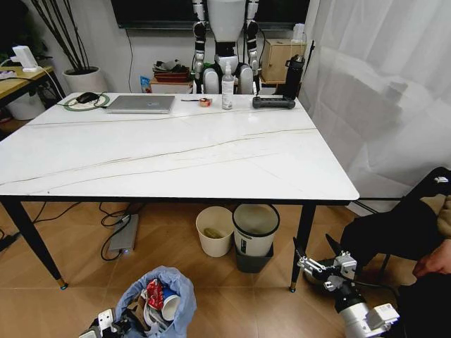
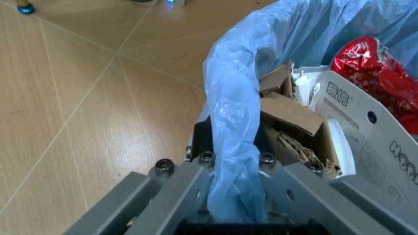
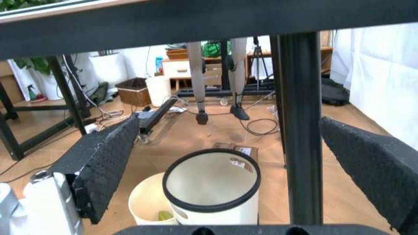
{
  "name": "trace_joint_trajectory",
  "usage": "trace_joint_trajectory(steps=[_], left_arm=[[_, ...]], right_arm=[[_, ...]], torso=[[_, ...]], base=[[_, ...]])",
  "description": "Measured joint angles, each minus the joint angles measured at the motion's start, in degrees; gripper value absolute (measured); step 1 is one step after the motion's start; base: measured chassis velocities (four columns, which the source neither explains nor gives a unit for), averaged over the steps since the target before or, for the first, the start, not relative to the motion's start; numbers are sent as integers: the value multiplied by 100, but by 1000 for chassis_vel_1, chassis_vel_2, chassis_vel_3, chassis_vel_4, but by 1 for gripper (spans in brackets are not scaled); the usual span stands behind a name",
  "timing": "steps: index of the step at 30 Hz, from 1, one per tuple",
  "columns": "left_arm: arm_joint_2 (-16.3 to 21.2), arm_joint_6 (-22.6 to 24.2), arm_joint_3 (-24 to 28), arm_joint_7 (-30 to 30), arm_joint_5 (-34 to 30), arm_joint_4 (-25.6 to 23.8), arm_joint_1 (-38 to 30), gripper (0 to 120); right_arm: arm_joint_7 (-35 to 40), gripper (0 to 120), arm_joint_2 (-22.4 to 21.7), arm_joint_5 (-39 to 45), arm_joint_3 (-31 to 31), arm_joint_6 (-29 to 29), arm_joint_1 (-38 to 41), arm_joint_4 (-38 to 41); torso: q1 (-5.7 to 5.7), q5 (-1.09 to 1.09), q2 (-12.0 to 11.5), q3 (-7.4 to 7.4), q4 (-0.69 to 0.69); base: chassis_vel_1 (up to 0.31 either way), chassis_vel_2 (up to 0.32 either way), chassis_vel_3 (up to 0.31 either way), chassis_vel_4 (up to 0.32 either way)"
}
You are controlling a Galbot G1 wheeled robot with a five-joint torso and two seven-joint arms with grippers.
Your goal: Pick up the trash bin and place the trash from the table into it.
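The trash bin, lined with a crinkly light-blue bag, sits low over the wooden floor in front of the table. My left gripper is shut on the bin's bagged rim, and in the left wrist view its fingers pinch the blue plastic. Trash lies inside the bin: a red wrapper, torn brown cardboard and a blue-white paper cup. My right gripper hangs open by the table's front right leg, its black pads spread wide with nothing between them.
A cream round bin and a black-rimmed grey bin stand under the table. On the far side of the tabletop are a silver laptop and a spray bottle. A person's hand rests at the right edge.
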Motion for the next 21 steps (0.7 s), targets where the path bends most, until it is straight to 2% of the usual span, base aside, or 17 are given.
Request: trace_joint_trajectory(steps=[21], left_arm=[[42, -19, -16, 4, 11, 136, -108, 0]], right_arm=[[0, 100, 0, 0, 0, 0, 0, 0]], torso=[[-199, 0, -493, -294, 0]], base=[[0, 0, 0, 0]])
